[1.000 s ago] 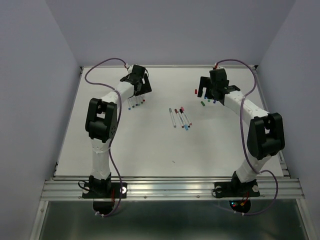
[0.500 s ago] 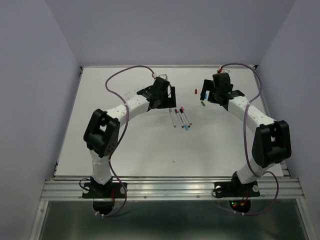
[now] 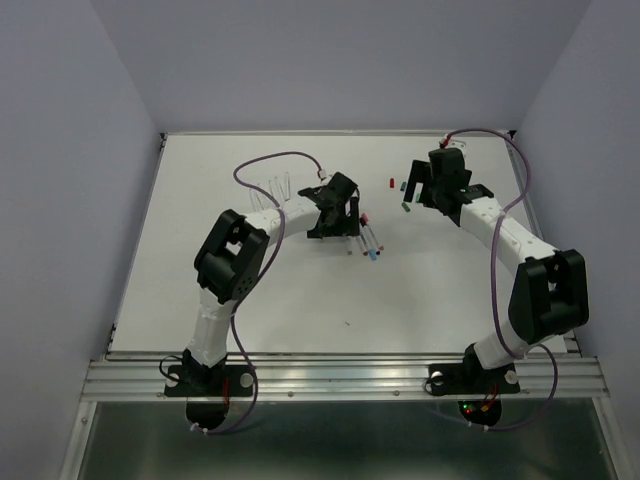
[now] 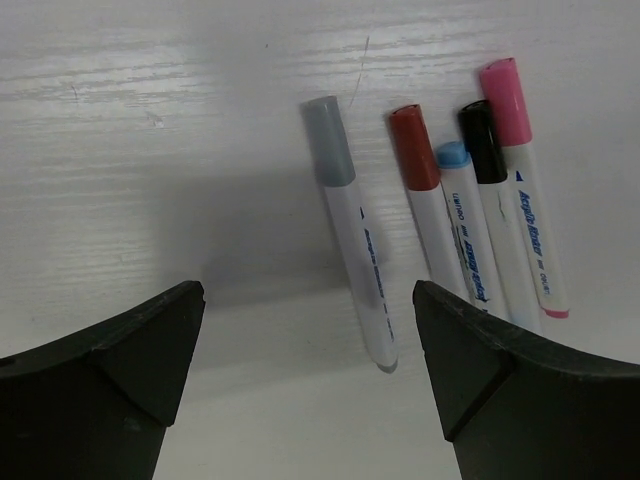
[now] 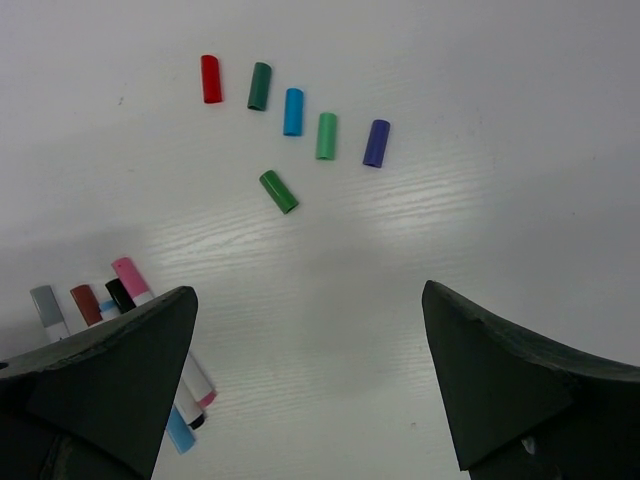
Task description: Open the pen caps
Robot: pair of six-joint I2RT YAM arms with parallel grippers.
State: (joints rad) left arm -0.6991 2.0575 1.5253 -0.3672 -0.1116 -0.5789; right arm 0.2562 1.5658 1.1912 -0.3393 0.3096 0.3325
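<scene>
Left fingers [image 4: 140,350] spread wide above 5 capped pens [image 4: 440,230] lying side by side on the white worktop [image 4: 150,150]; right fingers [image 5: 500,370] spread wide over 6 loose coloured caps [image 5: 293,111] nearby.

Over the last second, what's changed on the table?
The left gripper swung right, from the pens at the left to hover open over the capped pens in the middle. Nothing was visibly grasped. The right gripper barely shifted and stays open near the loose caps. Pens and caps lie unmoved.
</scene>
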